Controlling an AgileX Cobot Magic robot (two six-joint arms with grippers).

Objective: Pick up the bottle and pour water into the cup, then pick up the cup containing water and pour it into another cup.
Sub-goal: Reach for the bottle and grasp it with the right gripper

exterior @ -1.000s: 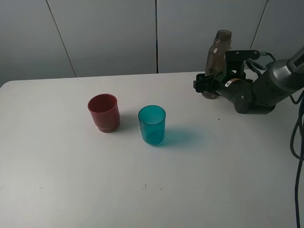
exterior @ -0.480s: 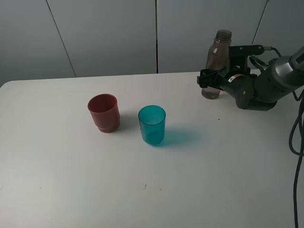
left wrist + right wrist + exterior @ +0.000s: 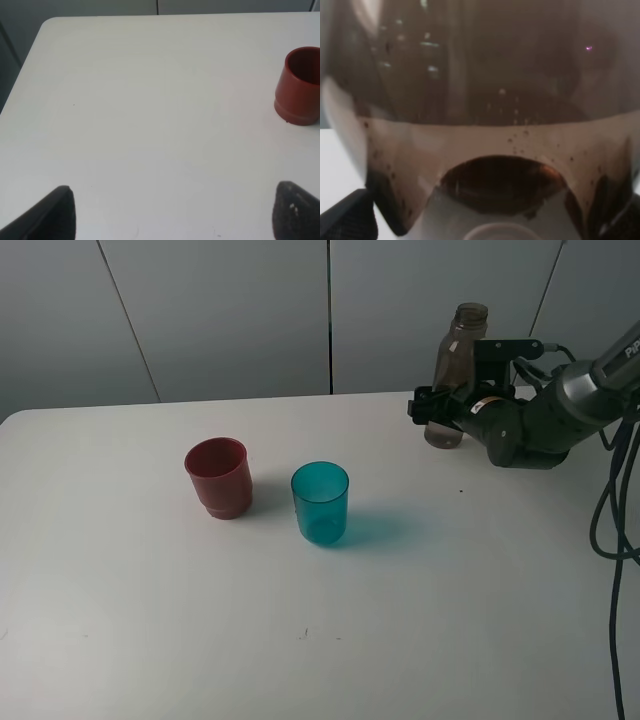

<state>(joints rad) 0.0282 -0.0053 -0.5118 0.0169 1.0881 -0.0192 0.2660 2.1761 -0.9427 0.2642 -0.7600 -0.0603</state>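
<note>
My right wrist camera sees only the bottle [image 3: 480, 125], between the spread jaws of my right gripper [image 3: 485, 218]. Overhead adds the teal cup [image 3: 320, 502] and red cup [image 3: 218, 477] left of the bottle, a white table [image 3: 300, 660] and a grey wall [image 3: 230, 310]. My left gripper [image 3: 177, 212] gapes too.

Soft even light, the cup [image 3: 320, 502] throwing a faint shadow rightward; the bottle [image 3: 480, 100] blurs close in the right wrist view.

Markings: I am reading only white letters, seemingly "PIP", on my right arm [image 3: 604, 378], upper right frame edge.
</note>
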